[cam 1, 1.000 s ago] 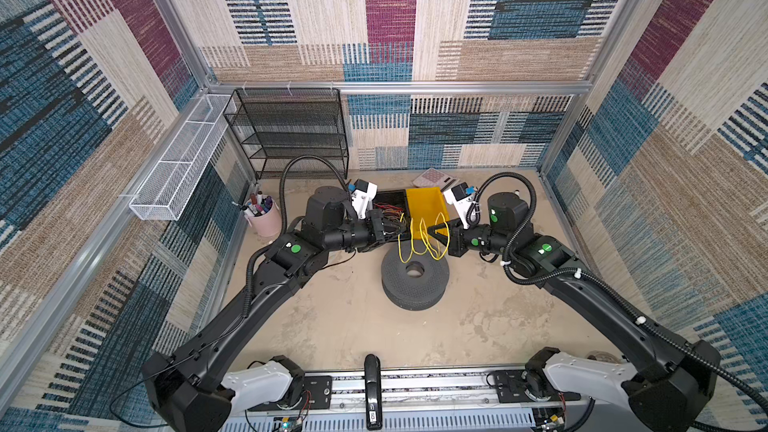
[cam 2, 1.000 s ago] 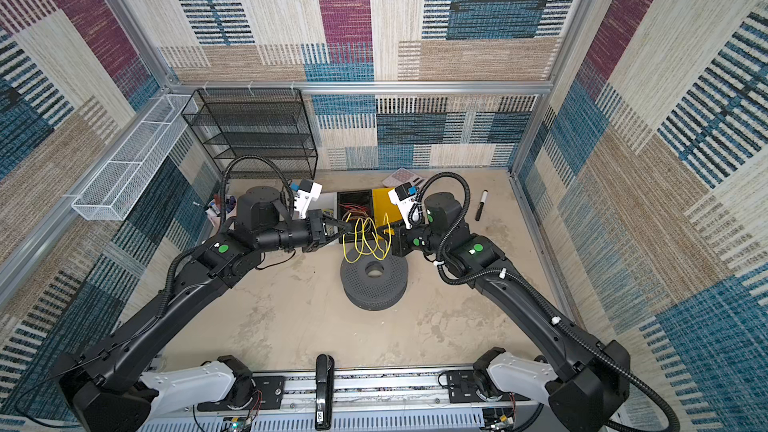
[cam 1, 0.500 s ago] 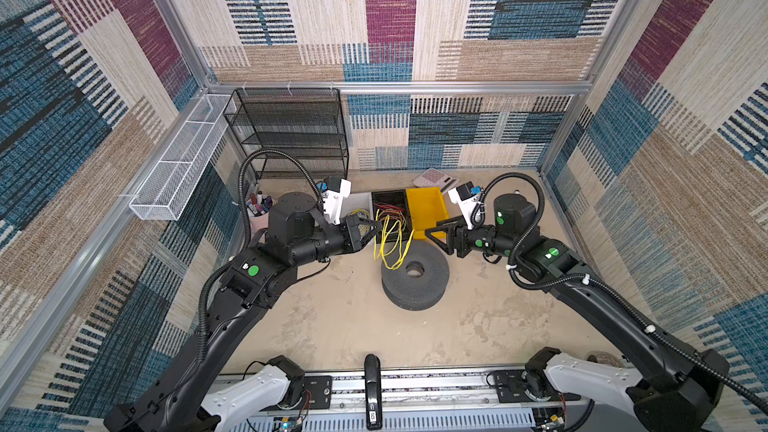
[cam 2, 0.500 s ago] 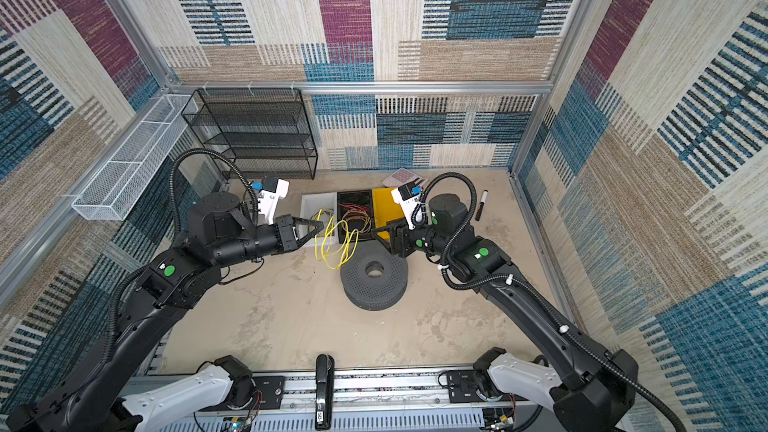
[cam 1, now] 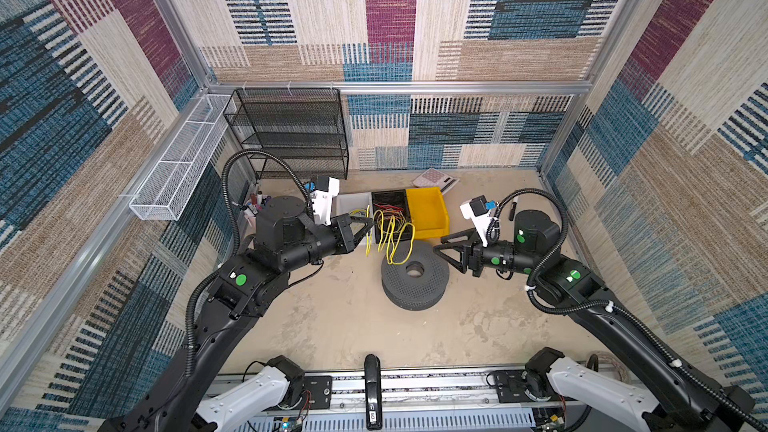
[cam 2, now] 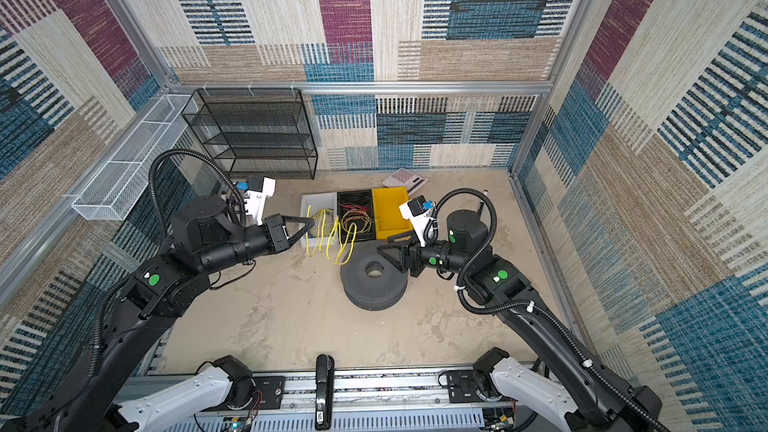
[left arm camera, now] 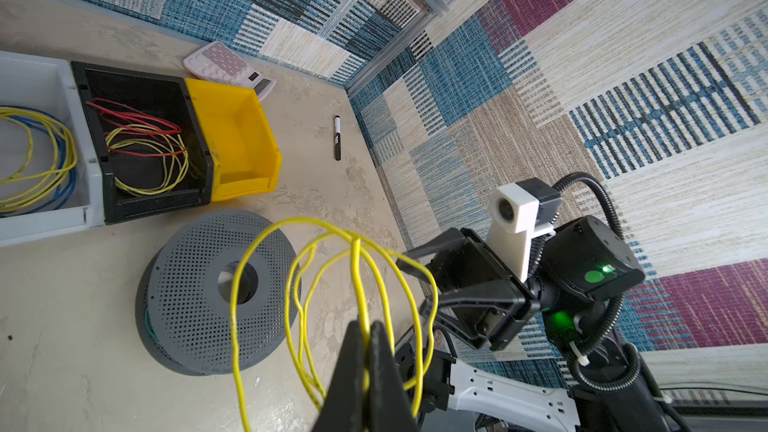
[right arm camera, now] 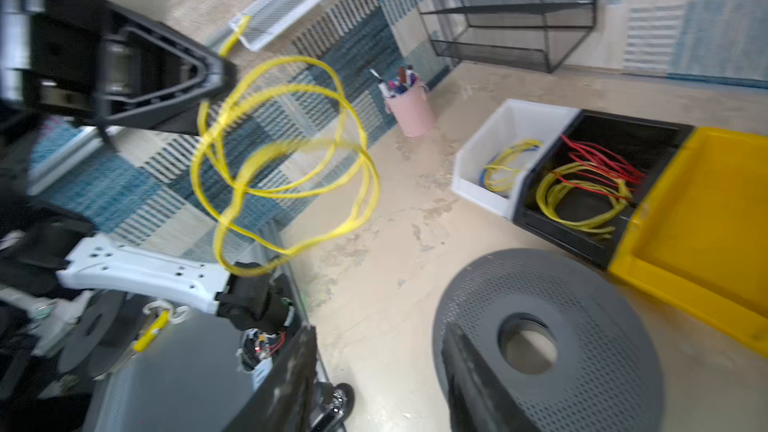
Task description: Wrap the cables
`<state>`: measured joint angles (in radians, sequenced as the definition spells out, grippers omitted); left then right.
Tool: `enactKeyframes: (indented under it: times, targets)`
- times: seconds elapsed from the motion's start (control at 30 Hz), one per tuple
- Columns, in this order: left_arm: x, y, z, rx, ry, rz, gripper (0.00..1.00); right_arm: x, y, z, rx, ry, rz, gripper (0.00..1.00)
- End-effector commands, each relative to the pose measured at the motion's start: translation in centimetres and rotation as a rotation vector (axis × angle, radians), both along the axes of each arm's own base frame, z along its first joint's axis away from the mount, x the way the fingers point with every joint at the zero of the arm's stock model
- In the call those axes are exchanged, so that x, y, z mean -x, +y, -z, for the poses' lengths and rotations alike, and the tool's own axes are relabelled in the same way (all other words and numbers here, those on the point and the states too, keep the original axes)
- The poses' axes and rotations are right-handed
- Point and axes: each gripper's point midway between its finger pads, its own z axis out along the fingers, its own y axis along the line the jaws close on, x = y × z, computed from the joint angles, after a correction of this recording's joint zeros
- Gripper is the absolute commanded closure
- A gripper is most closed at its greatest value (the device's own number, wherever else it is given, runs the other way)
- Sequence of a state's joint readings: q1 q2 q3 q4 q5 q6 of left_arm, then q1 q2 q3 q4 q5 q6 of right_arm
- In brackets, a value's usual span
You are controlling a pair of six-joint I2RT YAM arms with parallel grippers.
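Sandy counter [cam 1: 340, 326], patchwork carpet walls all round.

Both top views: left pincer [cam 1: 371, 223] [cam 2: 311, 222] is clenching on the yellow wire [cam 1: 395, 238] [cam 2: 338, 245]. Loose loops are hanging from its tips just behind the grey perforated spool [cam 1: 415, 280] [cam 2: 374, 284]. The lowest loops are dangling over the spool's far rim; cannot tell whether they are touching it. Right pincer [cam 1: 438, 243] [cam 2: 383, 243] is hovering at the spool's right edge, released, clear of the wire.

Left wrist view: fingertips [left arm camera: 384, 351] are pinching several strands together. Loops [left arm camera: 357, 259] are arching between the spool [left arm camera: 187, 284] and the right pincer [left arm camera: 411, 284], which is gaping and carrying nothing. Beyond the spool a black bin [left arm camera: 158, 201] is holding red and yellow wires, with a yellow bin [left arm camera: 245, 191] touching its side.

Right wrist view: the wire loops [right arm camera: 286, 164], motion-blurred, are hanging off the left pincer [right arm camera: 224, 72], apart from the spool [right arm camera: 582, 326]. Right pincer's [right arm camera: 378, 328] own fingers are standing spread, one of them over the spool's near edge.
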<state>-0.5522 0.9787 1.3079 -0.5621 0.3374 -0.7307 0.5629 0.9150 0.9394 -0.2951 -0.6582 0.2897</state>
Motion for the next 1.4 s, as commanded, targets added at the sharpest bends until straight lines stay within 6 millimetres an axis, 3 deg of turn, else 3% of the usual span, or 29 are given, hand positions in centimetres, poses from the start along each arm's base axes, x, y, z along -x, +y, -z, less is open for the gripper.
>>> enactKeyframes:
  times: [0.0, 0.1, 0.27, 0.43, 0.7, 0.83, 0.93, 1.07, 1.27, 1.37]
  targets:
    - [-0.4, 0.6, 0.5, -0.015, 0.004, -0.040, 1.00, 3.1, 1.0, -3.7, -0.144, -0.077, -0.177, 0.40]
    - [-0.6, 0.9, 0.7, -0.026, 0.009, -0.063, 1.00, 3.7, 2.0, -4.2, -0.152, -0.094, -0.212, 0.35]
    - [-0.9, 1.1, 0.9, -0.030, 0.017, -0.080, 1.00, 2.1, 3.6, -3.3, -0.091, -0.107, -0.173, 0.31]
    - [-1.1, 1.2, 1.1, -0.028, 0.027, -0.100, 1.00, 0.1, 4.9, -2.3, -0.052, -0.102, -0.133, 0.33]
    - [-1.5, 0.6, 1.6, -0.006, 0.050, -0.091, 1.00, -0.7, 6.9, -1.0, -0.052, -0.117, -0.146, 0.34]
    - [-1.7, 0.6, 1.6, -0.001, 0.054, -0.095, 1.00, -1.0, 7.6, -1.3, -0.071, -0.125, -0.158, 0.38]
    - [-1.7, 0.7, 1.6, 0.001, 0.055, -0.103, 1.00, -2.0, 8.2, -0.3, -0.043, -0.096, -0.141, 0.44]
    - [-1.8, 0.9, 1.5, 0.013, 0.053, -0.121, 1.00, -1.7, 8.7, 0.8, -0.064, -0.057, -0.166, 0.51]
    - [-1.8, 1.0, 1.6, 0.011, 0.055, -0.128, 1.00, -2.5, 8.1, 0.8, -0.042, -0.052, -0.100, 0.86]
    - [-1.7, 1.7, 1.4, -0.011, 0.044, -0.147, 1.00, -3.8, 6.9, 1.5, 0.043, -0.054, 0.006, 0.96]
